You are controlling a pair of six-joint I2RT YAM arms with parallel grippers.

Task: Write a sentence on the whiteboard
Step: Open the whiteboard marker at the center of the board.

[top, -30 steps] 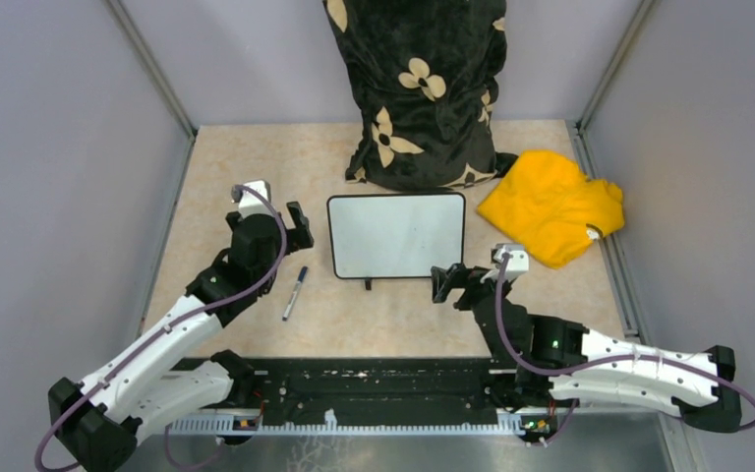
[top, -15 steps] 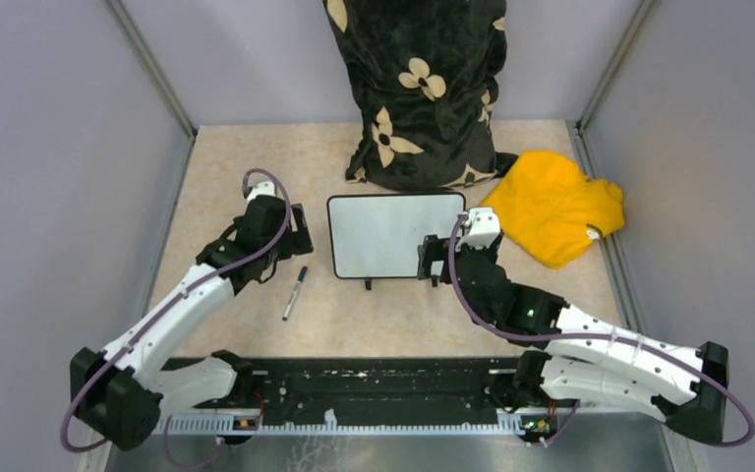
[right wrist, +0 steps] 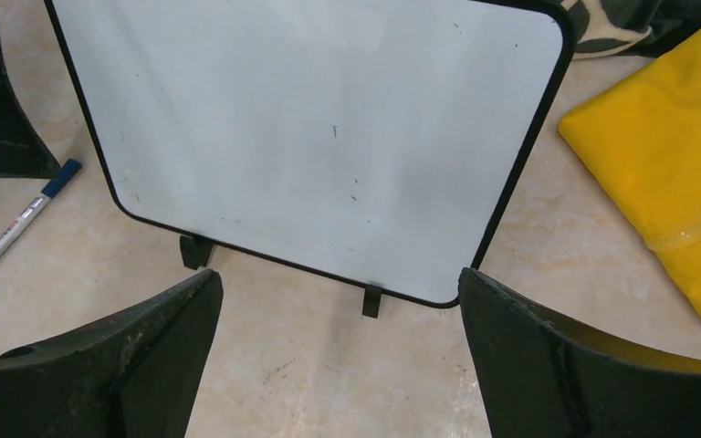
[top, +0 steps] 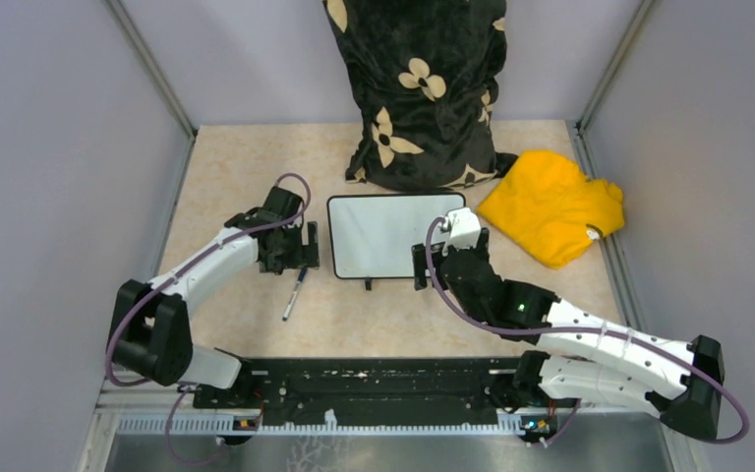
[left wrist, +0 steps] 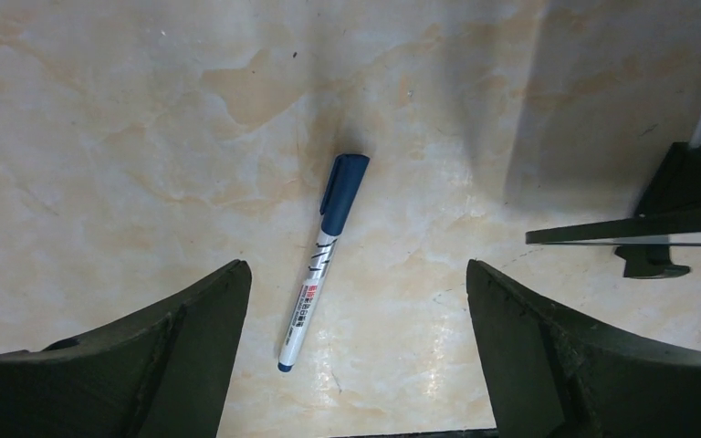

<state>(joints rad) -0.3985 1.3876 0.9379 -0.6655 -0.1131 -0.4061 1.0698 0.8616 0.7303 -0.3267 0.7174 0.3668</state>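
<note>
The whiteboard (top: pixel 393 236) stands at the table's middle on small black feet, its face (right wrist: pixel 310 137) plain white; no sentence shows on it. A blue-capped marker (top: pixel 295 292) lies flat on the table just left of the board. My left gripper (top: pixel 293 251) hovers over the marker's cap end, open. In the left wrist view the marker (left wrist: pixel 322 246) lies between the wide-apart fingers of that gripper (left wrist: pixel 356 274), nearer the left one and untouched. My right gripper (top: pixel 431 264) is open at the board's near right corner, holding nothing; in its own view this gripper (right wrist: pixel 340 278) faces the board's lower edge.
A black cloth bag with cream flowers (top: pixel 423 88) stands behind the board. A yellow cloth (top: pixel 551 205) lies to the board's right. Grey walls enclose the table on three sides. A black rail (top: pixel 374 383) runs along the near edge.
My left arm has come down over the marker. My right gripper has moved left and forward to the board's near right corner. Both stay open.
</note>
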